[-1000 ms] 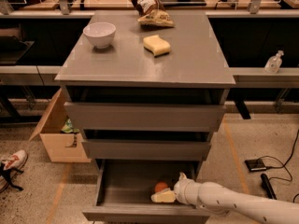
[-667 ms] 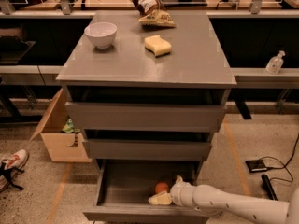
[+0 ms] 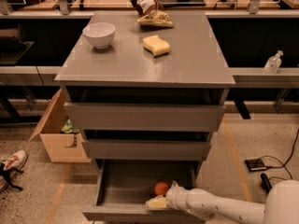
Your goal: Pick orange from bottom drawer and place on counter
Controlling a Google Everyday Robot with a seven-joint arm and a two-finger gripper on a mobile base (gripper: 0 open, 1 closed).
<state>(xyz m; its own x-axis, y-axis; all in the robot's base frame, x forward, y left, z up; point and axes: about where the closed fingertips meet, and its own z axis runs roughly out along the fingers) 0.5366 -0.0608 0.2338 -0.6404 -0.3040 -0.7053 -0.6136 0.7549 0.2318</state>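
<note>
Fingers (image 3: 156, 202) spread: one pale finger lies flat, tip toward 9 o'clock, and the other shows only as a short nub near the wrist. Gripper (image 3: 163, 195) is low inside the bottom drawer (image 3: 122, 188), at the drawer's 5 o'clock corner. White arm (image 3: 219, 207) enters from the frame's 4 o'clock edge.

Orange (image 3: 161, 188) rests on the drawer floor, right of centre, in the gap between the two fingers. Cannot tell if either finger touches it. Round fruit, no long axis to read; stem end not visible.

Bottom drawer is pulled out toward 6 o'clock, long axis running 9 to 3. The two drawers above it, the middle drawer (image 3: 147, 149) and the top drawer (image 3: 145, 116), each stand out a little way.

Counter (image 3: 187, 64): flat matte grey, thin edge.
- white bowl (image 3: 99, 34) upright at its 10 o'clock
- pale yellow sponge (image 3: 156, 45) near centre, slightly toward 12
- crumpled snack bag (image 3: 152, 10) at the 12 o'clock edge

Room: wooden workbench (image 3: 117, 4) runs across behind the cabinet, cluttered. Clear bottle (image 3: 273, 62) on a low shelf at 3 o'clock. Open cardboard box (image 3: 56, 136) on the speckled floor (image 3: 261, 134) at 9 o'clock, touching the cabinet side. Shoe (image 3: 13, 161) at 8 o'clock, near the frame edge. Small black device (image 3: 256, 164) with a cable on the floor at 4 o'clock.
</note>
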